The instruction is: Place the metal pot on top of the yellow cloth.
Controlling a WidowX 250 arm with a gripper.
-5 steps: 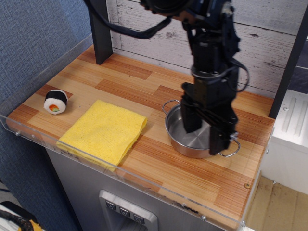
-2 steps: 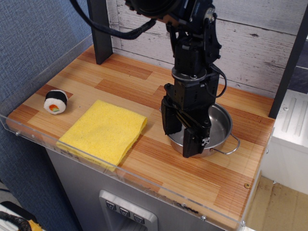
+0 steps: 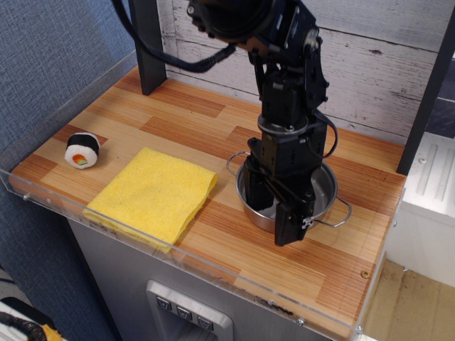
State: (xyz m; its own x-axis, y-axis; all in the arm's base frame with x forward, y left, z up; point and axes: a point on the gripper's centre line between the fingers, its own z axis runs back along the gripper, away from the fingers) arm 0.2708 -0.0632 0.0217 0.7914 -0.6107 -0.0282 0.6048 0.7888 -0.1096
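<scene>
The metal pot (image 3: 320, 186) stands on the wooden table to the right of centre, with one wire handle at its left and one at its right. The yellow cloth (image 3: 153, 195) lies flat to its left, a short gap away, with nothing on it. My gripper (image 3: 276, 212) points down over the pot's near rim. One finger is inside the pot and the other is outside, in front of the rim, and the fingers still stand apart. The arm hides part of the pot's inside.
A small black-and-white sushi roll toy (image 3: 82, 150) sits at the far left of the table. A clear plastic lip (image 3: 178, 259) runs along the table's front edge. A dark post (image 3: 148, 46) stands at the back left, before a white plank wall.
My gripper has moved left from over the pot's right side and has come down astride its near rim. The pot has shifted slightly to the left.
</scene>
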